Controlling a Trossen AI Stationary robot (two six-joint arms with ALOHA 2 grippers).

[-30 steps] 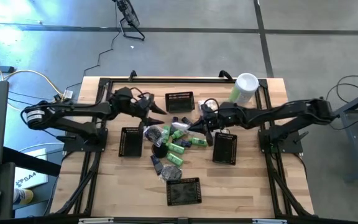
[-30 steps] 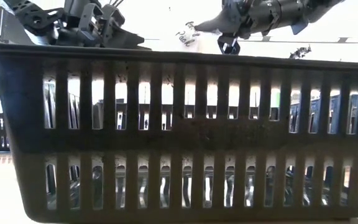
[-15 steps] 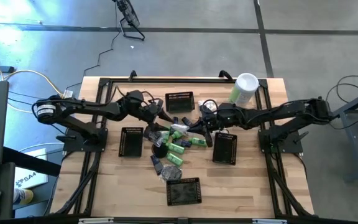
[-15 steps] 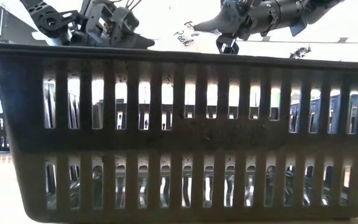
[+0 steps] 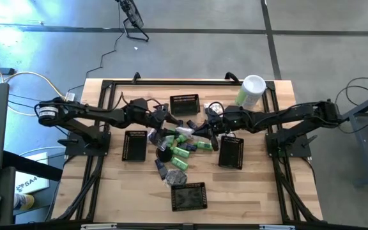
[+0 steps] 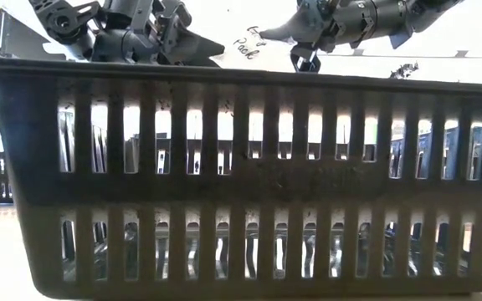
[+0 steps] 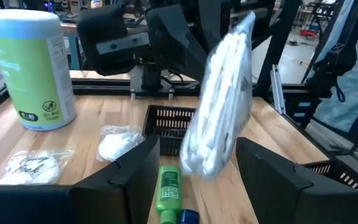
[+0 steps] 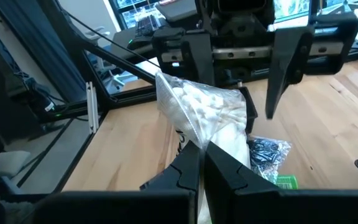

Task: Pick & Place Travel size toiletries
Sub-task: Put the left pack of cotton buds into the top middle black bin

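A clear packet of white cotton pieces (image 8: pixel 207 106) hangs in the air above the pile of travel size toiletries (image 5: pixel 181 144) in the middle of the table. My right gripper (image 8: pixel 199 146) is shut on it. My left gripper (image 7: pixel 196 142) faces it from the table's left, open, with its two fingers (image 8: pixel 284 68) standing beyond the packet's far end and apart from it. Green bottles (image 7: pixel 168 193), white packets (image 7: pixel 120 142) and dark tubes lie on the wood below. My right gripper pinches the packet's near edge (image 8: pixel 194 138) between its two fingers. It comes in about level from the table's right. The packet (image 7: pixel 219 118) stands tilted beyond the fingertips, lifted clear of the table and of the pile.
Black mesh baskets stand at the far middle (image 5: pixel 185 103), left (image 5: pixel 135 145), right (image 5: pixel 231 152) and near edge (image 5: pixel 188 196); the near one fills the low view (image 6: pixel 241 176). A tall pale-green canister (image 5: pixel 251 91) stands at the far right.
My left gripper has moved toward the table's right, closing in on the held packet and my right gripper, still open.
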